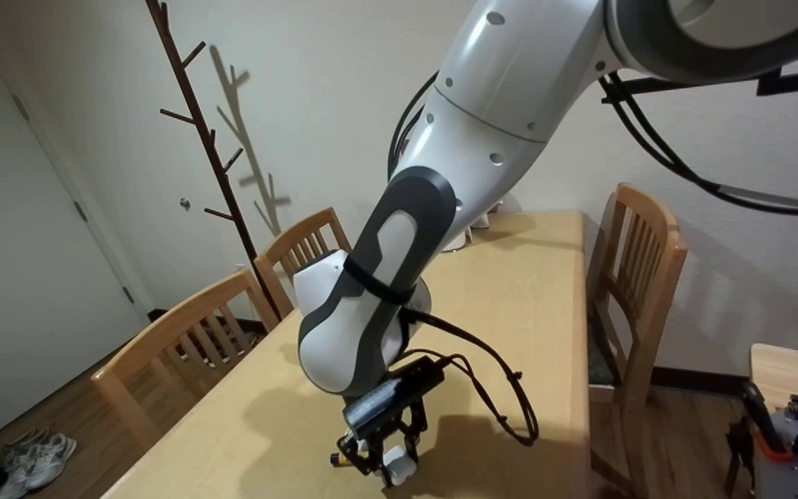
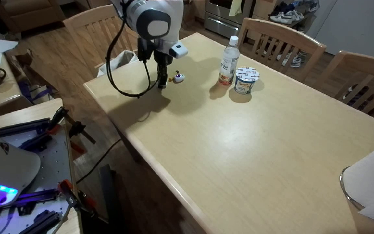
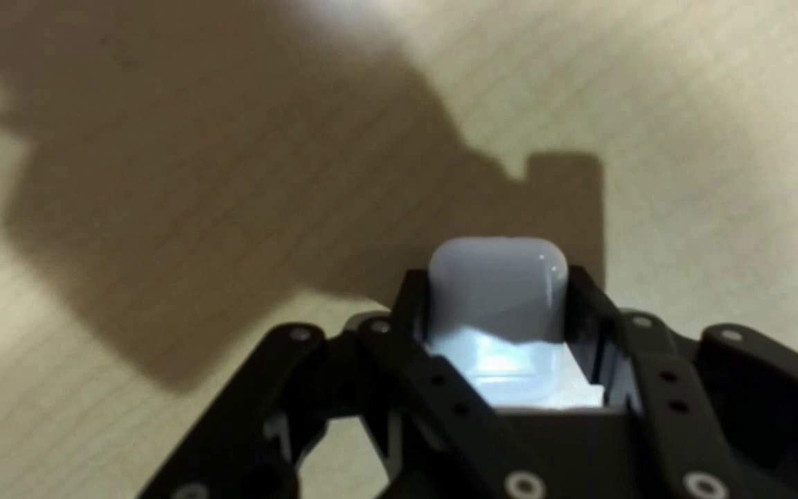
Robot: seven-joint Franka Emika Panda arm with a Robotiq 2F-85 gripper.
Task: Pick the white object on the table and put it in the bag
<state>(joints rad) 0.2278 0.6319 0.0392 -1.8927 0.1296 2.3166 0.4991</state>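
The white object is a small glossy rounded-square piece. In the wrist view it sits between the fingertips of my gripper, with a finger against each side. In an exterior view the white object shows at the tips of the gripper, low over the table; I cannot tell whether it touches the wood. In an exterior view the gripper is seen edge-on and the white object is hidden. A pale cloth bag stands open beyond the table's edge, by a chair, partly behind the arm.
A small white-and-purple item with a yellow part lies on the table close beside the gripper. A clear bottle and a paper cup stand farther along. A paper-towel roll stands at the far end. Chairs line the table.
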